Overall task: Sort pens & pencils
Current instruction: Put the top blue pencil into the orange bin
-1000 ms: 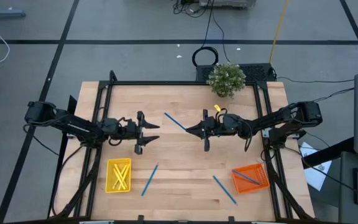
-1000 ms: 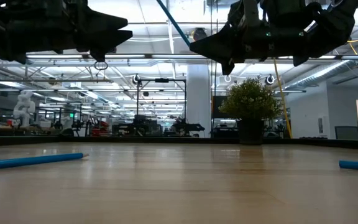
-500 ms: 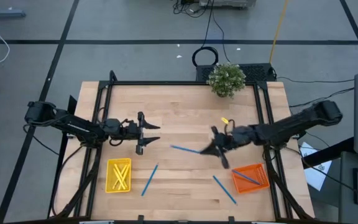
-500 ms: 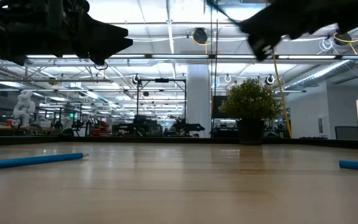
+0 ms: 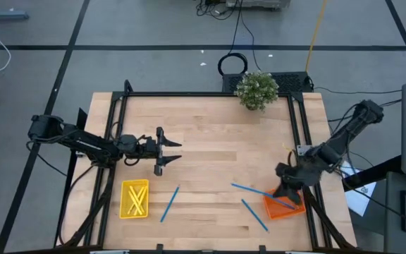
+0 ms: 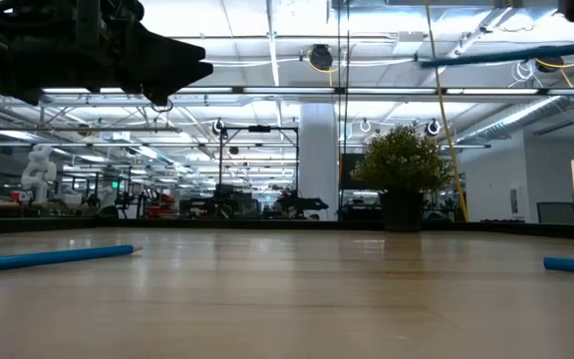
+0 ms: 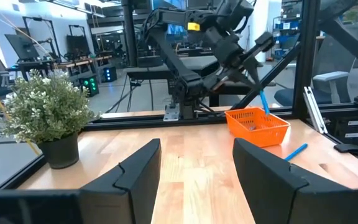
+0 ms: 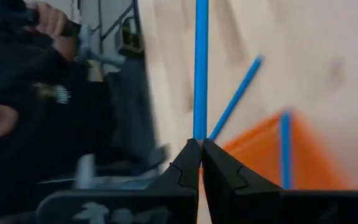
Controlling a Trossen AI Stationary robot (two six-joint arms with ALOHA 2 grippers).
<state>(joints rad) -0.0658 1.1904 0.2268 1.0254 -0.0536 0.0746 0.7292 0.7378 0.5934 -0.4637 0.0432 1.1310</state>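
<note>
While gripping blue pen (image 5: pixel 249 190), right pincer (image 5: pixel 286 189), no legible writing

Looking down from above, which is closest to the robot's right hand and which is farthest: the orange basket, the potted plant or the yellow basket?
From the right hand, which grips a blue pen:
1. Orange basket, directly beneath the hand at the table's right front.
2. Potted plant, at the far edge.
3. Yellow basket, across the table at the left front.

left basket (image 5: pixel 134 198): front-left of table (image 5: pixel 210 120), pencils (image 5: pixel 138 201) in it
right basket (image 5: pixel 285 203): front-right, 1 pen (image 5: pixel 282 202) in it
loose pens: 1 (image 5: pixel 169 203) just right of left basket, 1 (image 5: pixel 254 214) left of right basket
plant (image 5: pixel 257 89): back edge, right of centre
left gripper (image 5: pixel 166 150): above table, behind left basket
right gripper (image 5: pixel 285 189): over right basket w/ pen (image 5: pixel 251 190) sticking out leftward
</note>
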